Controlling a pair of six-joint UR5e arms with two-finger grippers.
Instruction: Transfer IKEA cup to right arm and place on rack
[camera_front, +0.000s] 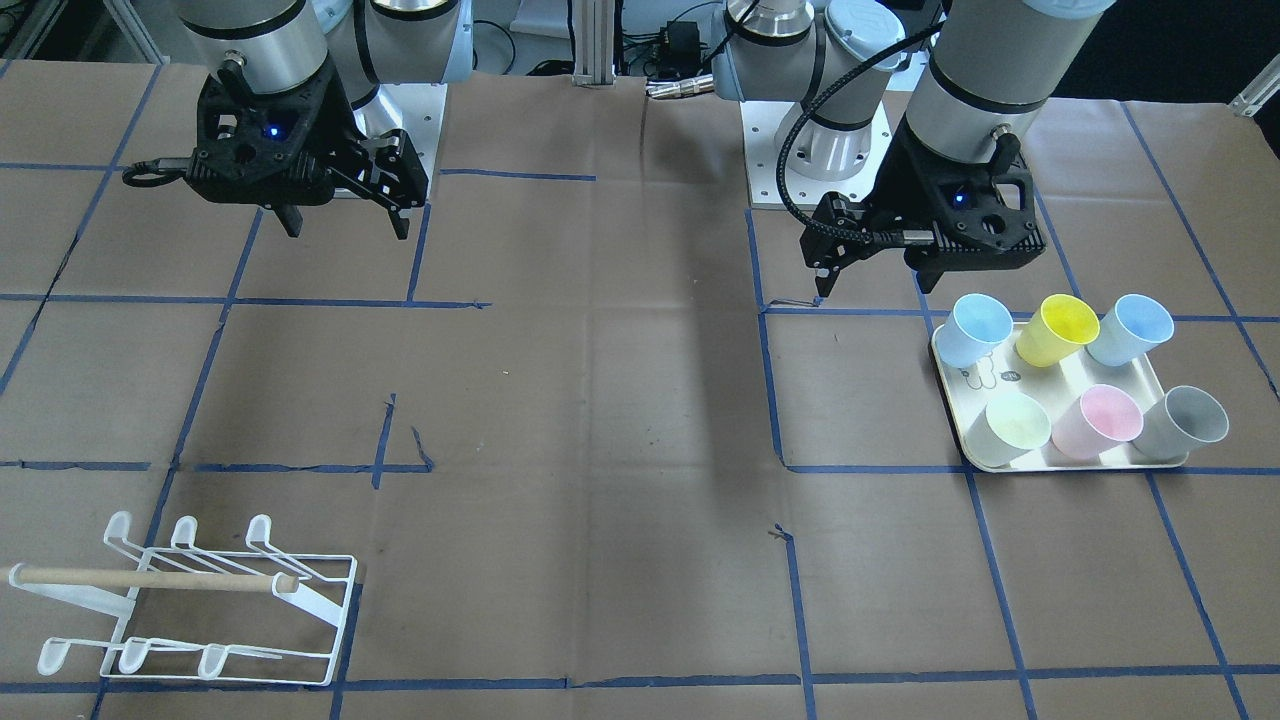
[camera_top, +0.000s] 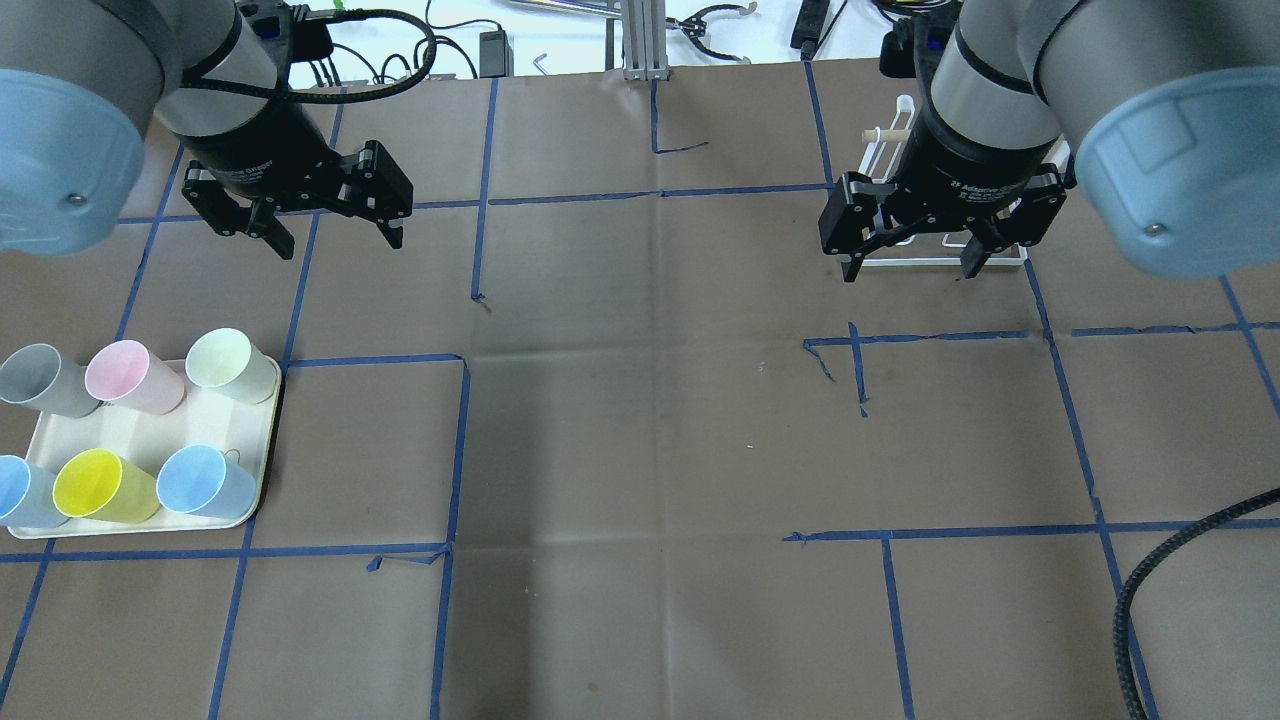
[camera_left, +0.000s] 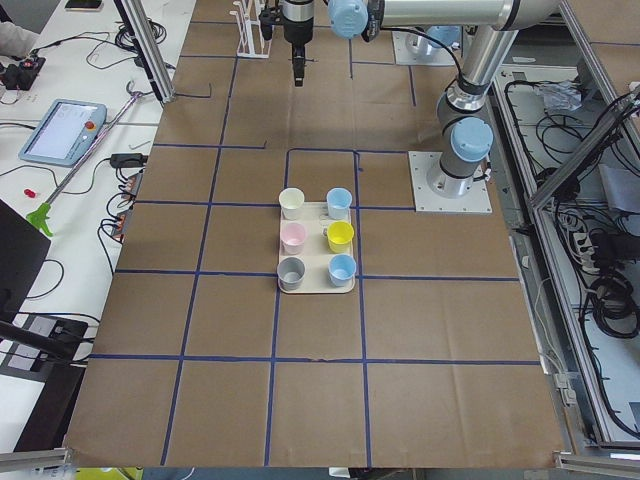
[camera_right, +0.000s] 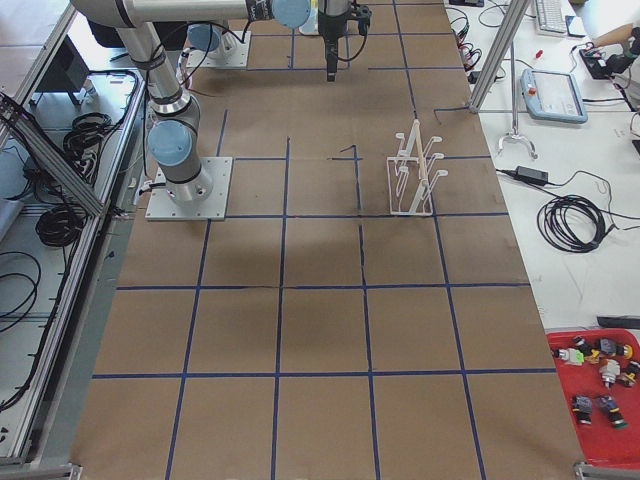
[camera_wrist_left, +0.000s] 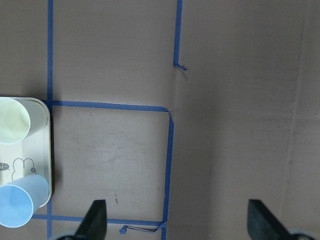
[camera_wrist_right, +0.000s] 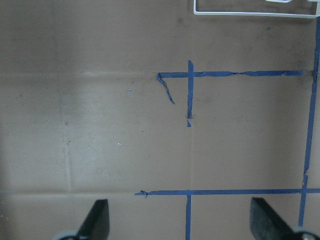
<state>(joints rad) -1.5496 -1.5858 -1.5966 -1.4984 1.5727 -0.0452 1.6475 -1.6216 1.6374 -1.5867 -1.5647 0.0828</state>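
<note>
My left pincer (camera_top: 340, 242) and my right pincer (camera_top: 910, 272) both hang wide open with nothing in them, above the bench (camera_front: 600, 420). Six cups stand mouth-up on a cream tray (camera_top: 150, 425) on my left side, none lifted. The light blue cup at the tray's near inner corner is the one nearest my left pincer. It sits lower down and out to the pincer's outer side, so it is near but not between the fingers. In my left wrist view that corner of the tray only shows at the picture's edge.

I judge these cups to be light, stiff plastic with smooth tapered walls, likely to slide in a loose hold. I would pinch one wall at the rim, one finger inside and one outside, which leaves the body free for the other pincer to take.

My right pincer hovers close by the white wire rack (camera_front: 200, 600), well apart from the tray
</note>
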